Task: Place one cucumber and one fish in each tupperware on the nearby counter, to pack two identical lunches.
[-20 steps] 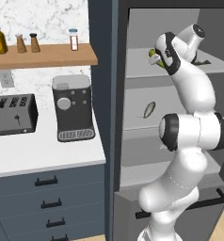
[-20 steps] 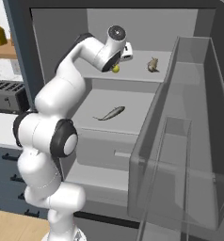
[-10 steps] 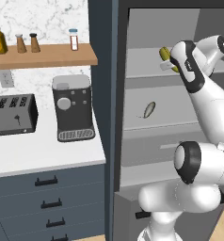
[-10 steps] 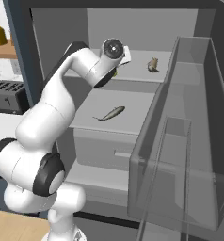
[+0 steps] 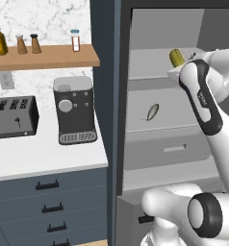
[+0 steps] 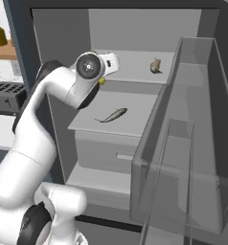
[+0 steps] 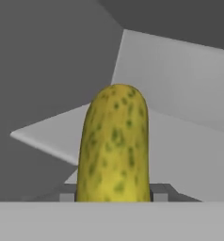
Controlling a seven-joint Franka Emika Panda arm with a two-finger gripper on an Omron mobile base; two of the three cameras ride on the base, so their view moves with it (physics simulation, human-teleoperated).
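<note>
**Cucumber lifted off the top shelf**

Swinging right over the past second, the arm has carried the yellow-green cucumber [image 5: 176, 58] sideways at about the height of the fridge's upper shelf.

From the left base camera, the cucumber's stubby mottled end pokes above the white wrist; the gripper itself is hidden behind the arm. Below and to its left, a slender grey fish [image 5: 152, 112] lies on the middle shelf [image 5: 159, 134]. Outside the open fridge, the white counter [image 5: 44, 156] carries a black coffee machine [image 5: 75, 110] and a toaster [image 5: 13, 116], under a wooden wall shelf [image 5: 44, 56] of jars and shakers.

From the right base camera, only a small yellow spot of the cucumber [image 6: 102, 81] shows beside the round wrist joint. That fish [image 6: 112, 115] lies flat just below it, and the second fish [image 6: 155, 65] rests well off to the right on the upper shelf [image 6: 135, 72]. The clear fridge door [image 6: 183, 143] stands open at right.

From the hand camera, the gripper [image 7: 114, 193] pinches the cucumber [image 7: 115, 143] between its grey fingers [image 7: 159, 192], which press its base from both sides. The rounded, speckled body stands straight out from them, with smooth grey fridge walls behind.
</note>
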